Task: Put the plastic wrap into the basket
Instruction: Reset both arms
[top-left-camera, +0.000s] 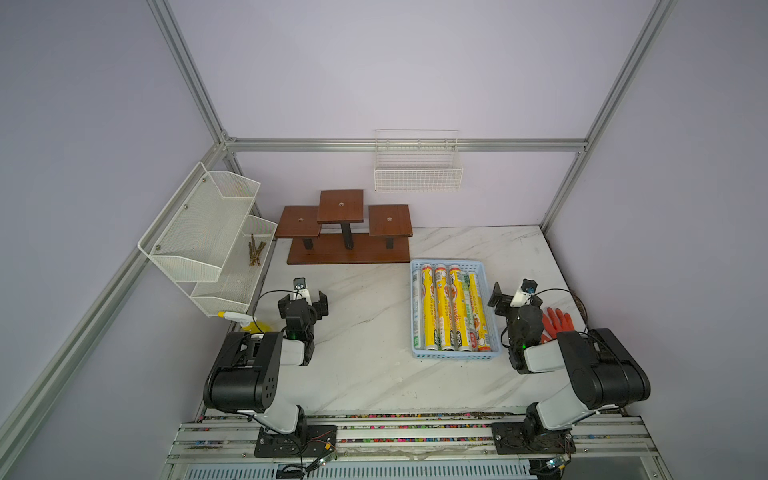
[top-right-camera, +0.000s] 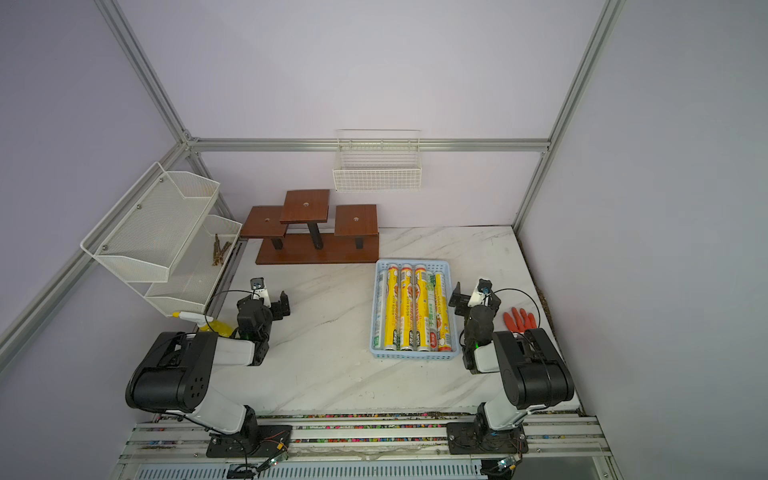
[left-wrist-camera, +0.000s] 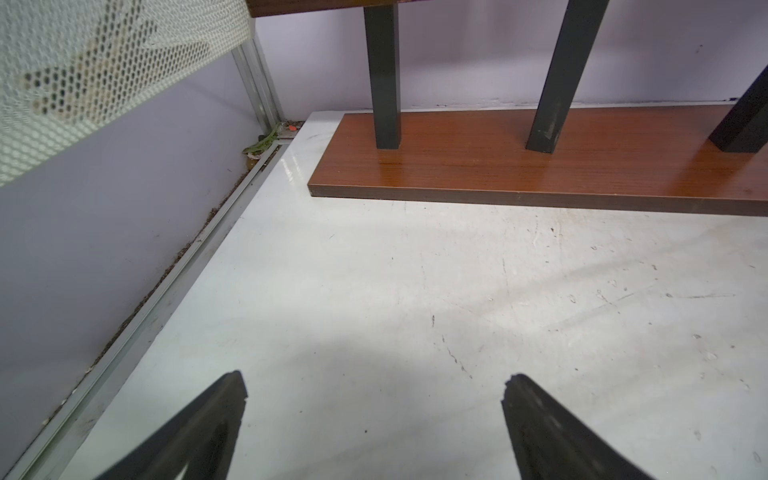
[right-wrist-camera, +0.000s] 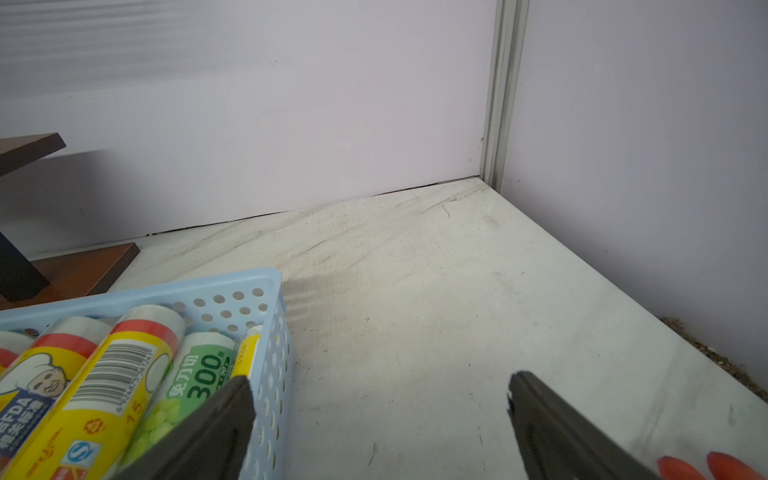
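- Marble-patterned tabletop (top-left-camera: 365, 365) fills your workspace, closed in by pale lilac walls (top-left-camera: 395, 83).
- Your left gripper (left-wrist-camera: 374, 386) hovers over bare table well to the left of the basket (top-left-camera: 457, 354), jaws spread wide and holding nothing.
- Your right gripper (right-wrist-camera: 378, 384) sits just beside the basket's right wall, jaws likewise apart and empty. One fingertip (right-wrist-camera: 232, 399) overlaps the rim in the right wrist view.
- To the right of the basket, past that gripper, lies an orange glove (top-left-camera: 557, 322).
- The plastic wrap (top-left-camera: 451, 311) lies inside the basket, its rolls packed side by side along its length. Most sleeves are yellow, with a green-white one among them.
- Beyond the basket's far left corner, near but apart, you see a wooden tiered stand (top-left-camera: 347, 249).
- Farther behind the basket, a white wire basket (top-left-camera: 417, 174) hangs on the back wall.
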